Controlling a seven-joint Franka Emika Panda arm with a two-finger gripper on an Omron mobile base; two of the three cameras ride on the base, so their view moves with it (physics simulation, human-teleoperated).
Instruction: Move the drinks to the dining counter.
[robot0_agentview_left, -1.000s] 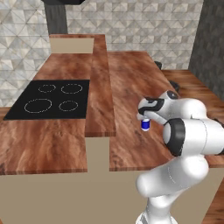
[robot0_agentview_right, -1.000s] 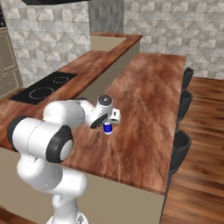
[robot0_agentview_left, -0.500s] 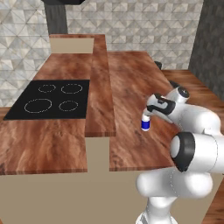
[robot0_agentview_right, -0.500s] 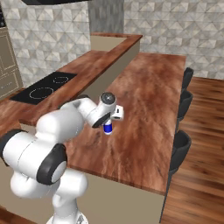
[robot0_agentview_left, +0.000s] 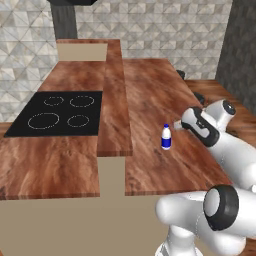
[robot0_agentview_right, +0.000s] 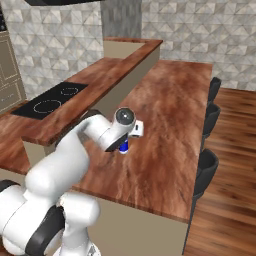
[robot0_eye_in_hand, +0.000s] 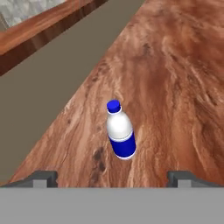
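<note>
A small white bottle with a blue label stands upright on the reddish-brown dining counter, free of any grip. My gripper hovers just to its right, open, with nothing between the fingers. From the right base view the bottle peeks out below my forearm, and the gripper sits just above it over the counter. Looking along the hand, the bottle with its blue cap stands ahead of the gripper on the counter, well apart from both spread fingertips.
A narrow raised ledge runs along the counter's left side, with the black cooktop on the lower wood top beyond it. Dark bar stools line the counter's right edge.
My hand has drawn back from the bottle, up and to the right. The bottle stays upright where it stood, and the jaws remain wide.
</note>
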